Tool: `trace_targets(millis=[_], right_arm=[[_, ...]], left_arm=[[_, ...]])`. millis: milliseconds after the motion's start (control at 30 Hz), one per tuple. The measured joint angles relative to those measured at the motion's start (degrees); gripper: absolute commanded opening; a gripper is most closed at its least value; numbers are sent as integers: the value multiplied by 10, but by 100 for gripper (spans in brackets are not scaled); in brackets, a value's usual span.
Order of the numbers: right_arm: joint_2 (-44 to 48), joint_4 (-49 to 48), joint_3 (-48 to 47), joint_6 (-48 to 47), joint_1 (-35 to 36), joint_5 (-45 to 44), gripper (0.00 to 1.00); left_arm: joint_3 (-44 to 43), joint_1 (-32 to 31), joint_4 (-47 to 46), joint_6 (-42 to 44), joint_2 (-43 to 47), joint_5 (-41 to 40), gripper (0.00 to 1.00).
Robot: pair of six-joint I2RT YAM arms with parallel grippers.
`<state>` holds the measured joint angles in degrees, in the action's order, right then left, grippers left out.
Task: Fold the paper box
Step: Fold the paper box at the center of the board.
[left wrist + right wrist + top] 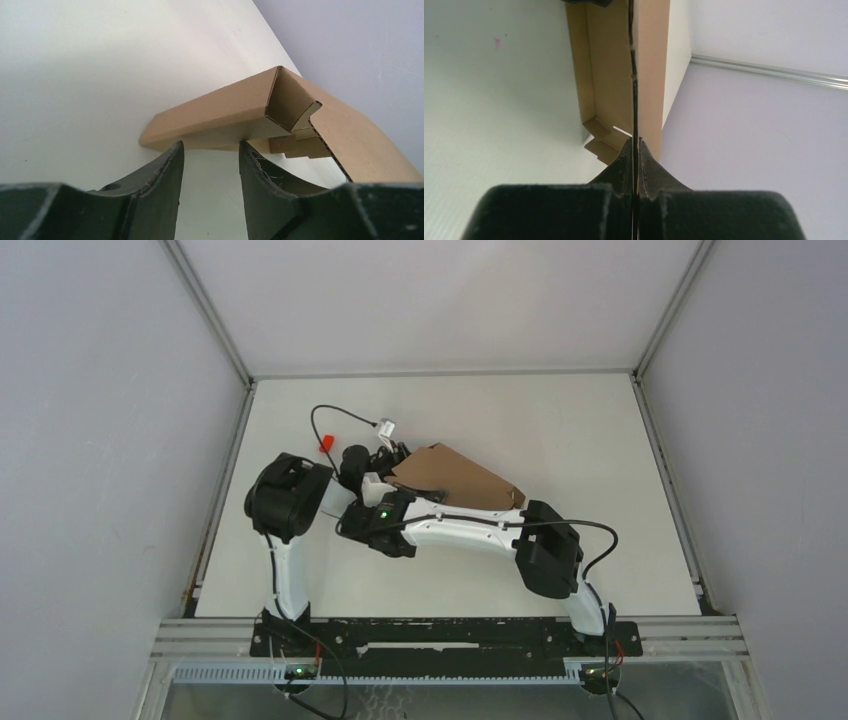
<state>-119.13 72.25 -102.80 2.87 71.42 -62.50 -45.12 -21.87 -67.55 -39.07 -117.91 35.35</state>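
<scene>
Top external has both arms crowded onto the paper box [455, 480] on the counter [600, 430], with the brown cardboard just beyond their wrists. Left wrist view: the left pincer [210, 150] is spread apart, its two tips right at the lower edge of a folded-up wall, and the half-formed corner is ahead and to its right. Right wrist view: the right pincer [635, 144] is clamped tight on the thin edge of a raised panel — it runs straight ahead from the tips, and the box's inner wall is to the left.
</scene>
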Motion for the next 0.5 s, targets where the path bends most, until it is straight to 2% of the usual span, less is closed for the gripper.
trace_targets(millis=[500], right_arm=[[7, -22, 0, -11, -12, 67, 0]], left_arm=[[-9, -14, 61, 10, 0, -43, 51]])
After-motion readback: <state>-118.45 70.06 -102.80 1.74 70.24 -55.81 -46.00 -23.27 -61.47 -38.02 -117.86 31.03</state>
